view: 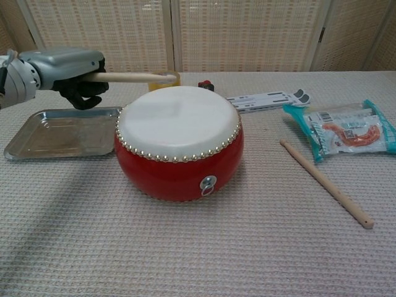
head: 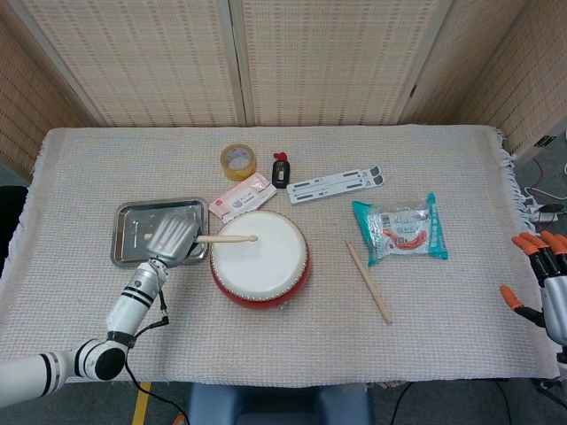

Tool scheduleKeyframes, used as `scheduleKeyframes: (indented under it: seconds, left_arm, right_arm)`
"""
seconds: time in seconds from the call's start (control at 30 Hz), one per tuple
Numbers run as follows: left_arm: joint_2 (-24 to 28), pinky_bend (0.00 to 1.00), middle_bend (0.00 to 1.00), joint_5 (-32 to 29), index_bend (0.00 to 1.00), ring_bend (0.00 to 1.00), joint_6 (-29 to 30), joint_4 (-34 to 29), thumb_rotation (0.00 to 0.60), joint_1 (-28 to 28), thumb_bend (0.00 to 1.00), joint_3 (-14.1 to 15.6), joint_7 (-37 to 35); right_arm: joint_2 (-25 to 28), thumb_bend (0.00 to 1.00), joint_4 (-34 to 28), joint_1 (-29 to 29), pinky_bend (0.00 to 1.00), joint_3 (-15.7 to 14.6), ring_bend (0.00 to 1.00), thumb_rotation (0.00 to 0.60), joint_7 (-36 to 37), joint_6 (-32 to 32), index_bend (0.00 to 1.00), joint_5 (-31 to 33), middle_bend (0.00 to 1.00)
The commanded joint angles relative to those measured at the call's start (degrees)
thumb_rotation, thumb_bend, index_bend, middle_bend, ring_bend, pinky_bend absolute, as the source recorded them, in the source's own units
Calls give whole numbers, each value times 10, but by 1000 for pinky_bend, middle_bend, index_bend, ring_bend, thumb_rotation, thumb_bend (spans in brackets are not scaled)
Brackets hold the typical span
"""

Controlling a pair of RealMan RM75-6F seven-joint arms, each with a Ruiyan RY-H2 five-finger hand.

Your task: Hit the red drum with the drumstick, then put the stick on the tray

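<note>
- Two drumsticks show: one is gripped in the left hand (head: 170, 237), the other lies loose on the cloth.
- Held drumstick (head: 226, 238): it juts level from the left hand toward the table's right edge, its tip above the white skin of the red drum (head: 260, 258). In the chest view the stick (view: 133, 77) sits clear above the drumhead, not touching it.
- Left hand in the chest view (view: 65, 67): fingers wrapped around the stick's butt, hovering over the right end of the metal tray (view: 37, 139).
- Tray (head: 128, 221): it sits near the table's left edge, just beside the drum.
- Drum: it stands upright near the middle of the table, a little toward the front edge.
- Spare drumstick (head: 368, 282): it lies slantwise on the cloth to the right of the drum, apart from it.
- Right hand (head: 542, 283): at the table's right edge, orange-tipped fingers spread, holding nothing.
- Behind the drum, toward the far edge: a pink packet (head: 240, 197), a roll of yellow tape (head: 238, 161), a small black and red item (head: 281, 170) and a white strip (head: 336, 184).
- Teal-edged snack bag (head: 400, 229): right of the spare stick.
</note>
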Motion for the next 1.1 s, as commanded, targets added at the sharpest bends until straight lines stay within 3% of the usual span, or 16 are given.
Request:
scheduleKeyframes:
  seconds: [0.03, 0.17, 0.27, 0.43, 0.53, 0.7, 0.87, 0.97, 1.1]
  left_arm:
    - [-1, 1000, 1000, 3, 1000, 1000, -10, 10, 600, -10, 800, 14, 27]
    - [-18, 1000, 1000, -6, 1000, 1000, -18, 37, 600, -29, 799, 41, 93]
    - [-22, 1000, 1000, -19, 1000, 1000, -12, 37, 600, -35, 799, 44, 114]
    - [-6, 1000, 1000, -14, 1000, 1000, 13, -10, 600, -10, 794, 0, -8]
    - [14, 1000, 1000, 2, 1000, 1000, -3, -18, 600, -6, 789, -4, -52]
    - [8, 1000, 1000, 10, 1000, 1000, -30, 10, 600, -22, 789, 29, -12]
    - [-12, 1000, 1000, 2, 1000, 1000, -19, 44, 600, -38, 790, 61, 83]
    - [-9, 1000, 1000, -6, 1000, 1000, -12, 31, 600, -36, 790, 56, 79]
    - [11, 1000, 1000, -5, 1000, 1000, -3, -3, 600, -23, 789, 31, 9]
  right_arm:
    - [-1, 237, 1, 1, 121, 0, 65, 600, 1, -1, 179, 0, 166]
    - [-2, 237, 2, 2, 121, 0, 65, 600, 1, -3, 179, 0, 166]
    - [-2, 237, 2, 2, 121, 0, 65, 600, 1, -4, 179, 1, 166]
    - [-1, 237, 2, 2, 121, 0, 65, 600, 0, -4, 179, 3, 166]
    - [-2, 237, 1, 2, 121, 0, 65, 600, -1, -5, 179, 3, 166]
    - [-3, 237, 0, 2, 121, 0, 65, 600, -2, -5, 179, 3, 166]
    - [-2, 237, -2, 2, 121, -1, 65, 600, -4, -5, 179, 3, 166]
    - [-1, 237, -3, 1, 121, -1, 65, 600, -5, -4, 179, 3, 166]
    - [-2, 237, -3, 1, 121, -1, 65, 600, -4, -3, 179, 2, 166]
